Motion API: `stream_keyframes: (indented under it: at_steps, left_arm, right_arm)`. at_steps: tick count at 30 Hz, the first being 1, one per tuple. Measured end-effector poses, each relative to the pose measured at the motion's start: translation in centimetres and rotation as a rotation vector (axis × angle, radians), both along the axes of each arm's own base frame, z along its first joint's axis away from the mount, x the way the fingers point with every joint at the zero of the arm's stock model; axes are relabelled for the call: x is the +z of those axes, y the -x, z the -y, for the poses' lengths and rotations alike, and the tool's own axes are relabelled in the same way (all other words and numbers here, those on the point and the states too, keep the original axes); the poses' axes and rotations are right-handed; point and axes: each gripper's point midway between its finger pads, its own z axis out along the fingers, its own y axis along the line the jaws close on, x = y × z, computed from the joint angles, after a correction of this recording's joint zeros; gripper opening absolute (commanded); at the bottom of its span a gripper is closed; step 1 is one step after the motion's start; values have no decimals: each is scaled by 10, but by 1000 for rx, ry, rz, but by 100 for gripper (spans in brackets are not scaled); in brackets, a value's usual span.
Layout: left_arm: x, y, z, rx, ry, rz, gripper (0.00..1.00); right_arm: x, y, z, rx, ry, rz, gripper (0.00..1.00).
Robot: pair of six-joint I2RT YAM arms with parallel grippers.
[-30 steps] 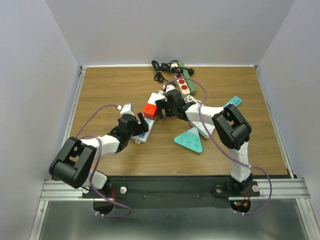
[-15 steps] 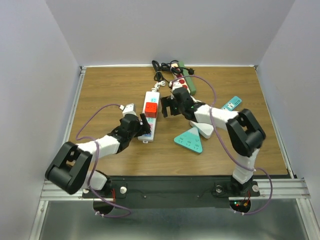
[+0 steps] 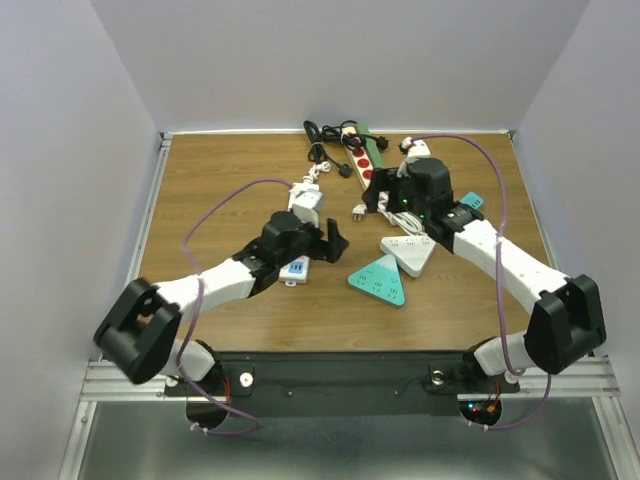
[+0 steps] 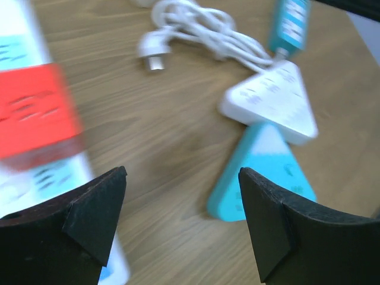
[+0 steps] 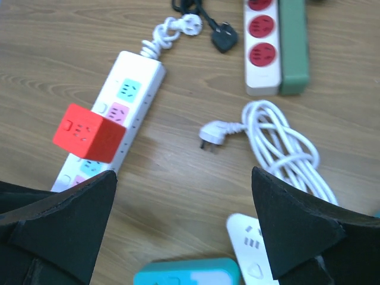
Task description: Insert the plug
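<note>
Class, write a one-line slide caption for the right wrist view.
Open right gripper above a white power strip bearing a red cube adapter, loose white plug nearby.

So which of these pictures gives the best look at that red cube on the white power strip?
The right wrist view: the red cube is sharp and whole there, sitting on the white power strip. The left wrist view catches it blurred at the left edge. In the top view the left arm covers it.

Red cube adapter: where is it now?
The red cube sits left of centre in the right wrist view, on the white power strip, with the loose white plug to its right. The left arm hides it in the top view.
</note>
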Motion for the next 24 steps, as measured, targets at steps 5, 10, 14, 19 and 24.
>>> stream_keyframes:
  at_steps: [5,10,14,19,24]
  left_arm:
    - [-10,15,79,-358,11,22,86]
    - [-39,12,125,-559,6,-16,84]
    - [-61,13,136,-621,-6,-50,84]
    - [-72,18,147,-708,4,-75,84]
    - [-77,32,151,-794,28,-109,84]
  right_arm:
    - [5,6,44,-47,-55,-36,100]
    - [32,23,48,-6,-110,-7,100]
    - [47,37,48,22,-128,13,100]
    - [48,44,49,29,-124,-1,100]
    - [42,47,50,32,-113,-22,100]
